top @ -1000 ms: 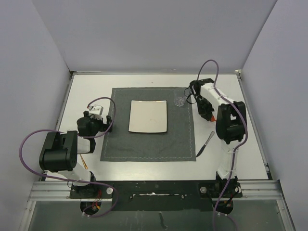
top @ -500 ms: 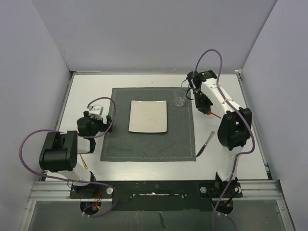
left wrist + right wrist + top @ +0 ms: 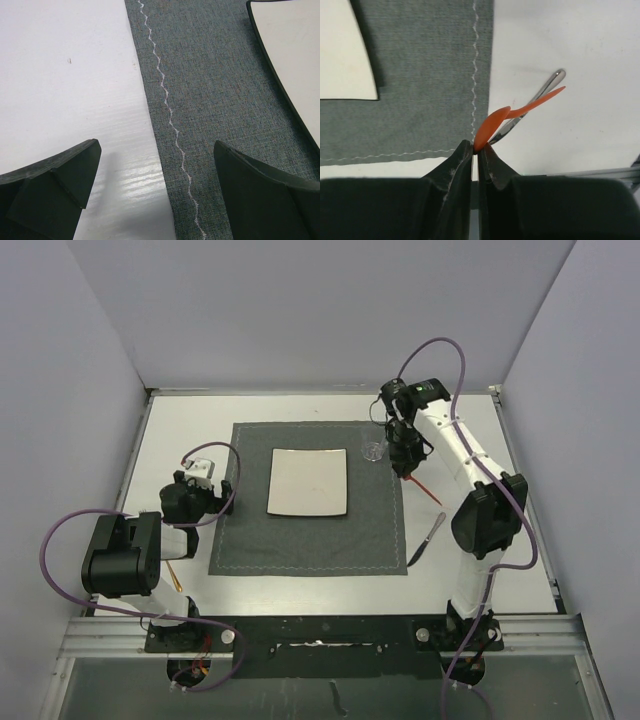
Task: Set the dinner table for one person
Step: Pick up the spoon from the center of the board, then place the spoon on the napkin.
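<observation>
My right gripper (image 3: 405,466) is shut on the bowl end of an orange spoon (image 3: 427,489), held above the dinner table (image 3: 190,430) by the right edge of the dark grey placemat (image 3: 310,530). In the right wrist view the spoon (image 3: 520,110) sticks out from the closed jaws of that gripper (image 3: 476,147), its handle crossing over a metal knife (image 3: 547,85) lying below. A white square plate (image 3: 308,482) lies on the mat. My left gripper (image 3: 157,165) hangs open and empty over the mat's left edge (image 3: 165,100).
A small clear glass (image 3: 373,451) stands on the mat's far right corner, close to my right wrist. The knife (image 3: 427,538) lies on the table right of the mat. A thin brown stick (image 3: 173,575) lies beside the left arm's base.
The right arm has stretched farther and swung left, carrying the orange spoon toward the mat's right edge near the glass. The left arm has stayed still.
</observation>
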`<state>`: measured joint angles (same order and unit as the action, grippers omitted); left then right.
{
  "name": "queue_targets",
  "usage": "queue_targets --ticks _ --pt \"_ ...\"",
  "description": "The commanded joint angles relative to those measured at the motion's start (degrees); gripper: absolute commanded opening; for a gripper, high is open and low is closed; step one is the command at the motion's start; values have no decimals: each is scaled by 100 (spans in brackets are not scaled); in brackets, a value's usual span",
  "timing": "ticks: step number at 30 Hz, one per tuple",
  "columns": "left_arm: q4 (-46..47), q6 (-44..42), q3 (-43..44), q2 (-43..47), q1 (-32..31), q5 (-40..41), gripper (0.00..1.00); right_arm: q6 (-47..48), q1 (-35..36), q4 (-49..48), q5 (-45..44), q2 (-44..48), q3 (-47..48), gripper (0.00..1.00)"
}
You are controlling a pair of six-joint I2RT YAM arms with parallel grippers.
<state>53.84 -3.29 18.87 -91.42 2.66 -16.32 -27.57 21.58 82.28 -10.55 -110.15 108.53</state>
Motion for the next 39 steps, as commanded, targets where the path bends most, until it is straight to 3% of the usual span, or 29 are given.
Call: queue_targets --ticks 1,11,21,39 --pt "451 22 -6 -52 8 -53 98 -163 16 391 526 33 815 0" --pt "451 23 -6 -51 7 -50 98 -484 -173 1370 884 -1274 2516 0" --pt "454 24 -6 -49 9 -54 98 -897 -366 1336 1391 -1170 1818 0" --pt "450 21 -6 -52 3 -47 98 -1637 -504 1361 2713 -1528 1723 0"
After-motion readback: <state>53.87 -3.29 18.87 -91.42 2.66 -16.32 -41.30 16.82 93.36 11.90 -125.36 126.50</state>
